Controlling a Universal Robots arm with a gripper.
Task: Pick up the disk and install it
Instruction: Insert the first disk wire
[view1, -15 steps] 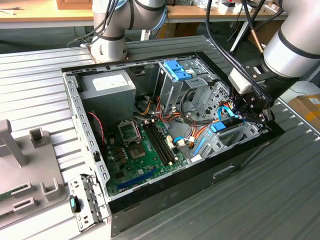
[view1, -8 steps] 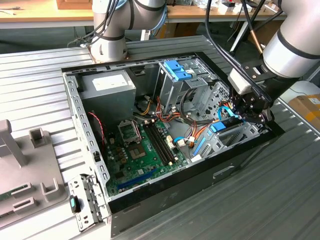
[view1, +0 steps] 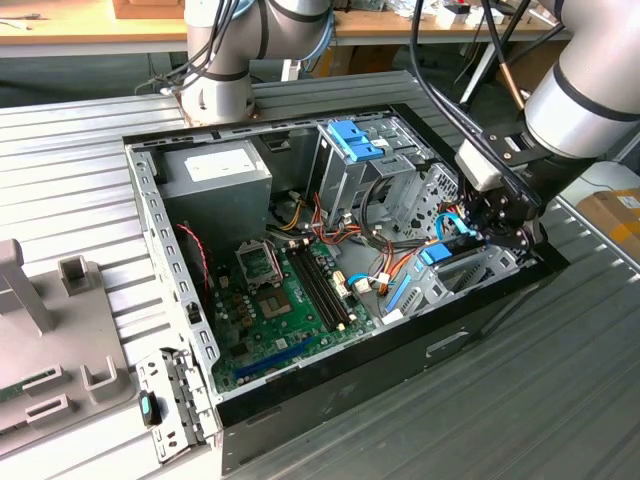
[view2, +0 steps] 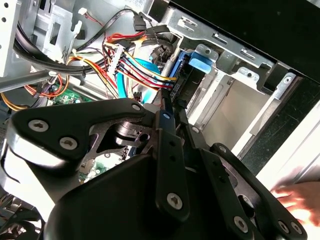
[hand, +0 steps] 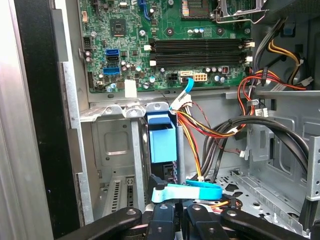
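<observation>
While the gripper (view1: 468, 238) hangs over the drive bay (view1: 470, 275) at 3 o'clock in the exterior view, its fingers (view2: 165, 125) stand drawn nearly together, clamped on the upper edge of the disk (view1: 440, 253). The disk stands on edge in that bay. In the first wrist view its light blue bracket (hand: 162, 139) rises between the bay's metal walls, just beyond the gripper (hand: 180, 217).

Nearest in the exterior view, at 8 o'clock, a grey fixture (view1: 50, 330) sits on the ribbed table (view1: 520, 400), just beside the open computer case (view1: 160, 230).

Centre: the green motherboard (view1: 280, 310) lies flat on the case floor, with black memory slots (hand: 200, 50) running across it. Red, yellow and black cables (hand: 210, 130) run past the disk, touching its bracket.

At 12 o'clock the tall metal cage (view1: 345, 185) carries a blue latch (view1: 355, 140). At 11 o'clock sits the grey power supply (view1: 215, 185); its white label (view1: 220, 162) bears print too small to read.

Farthest, at 11 o'clock, the arm's base (view1: 215, 90) is mounted behind the case. In the second wrist view a person's hand (view2: 295, 197) rests outside the case wall.
</observation>
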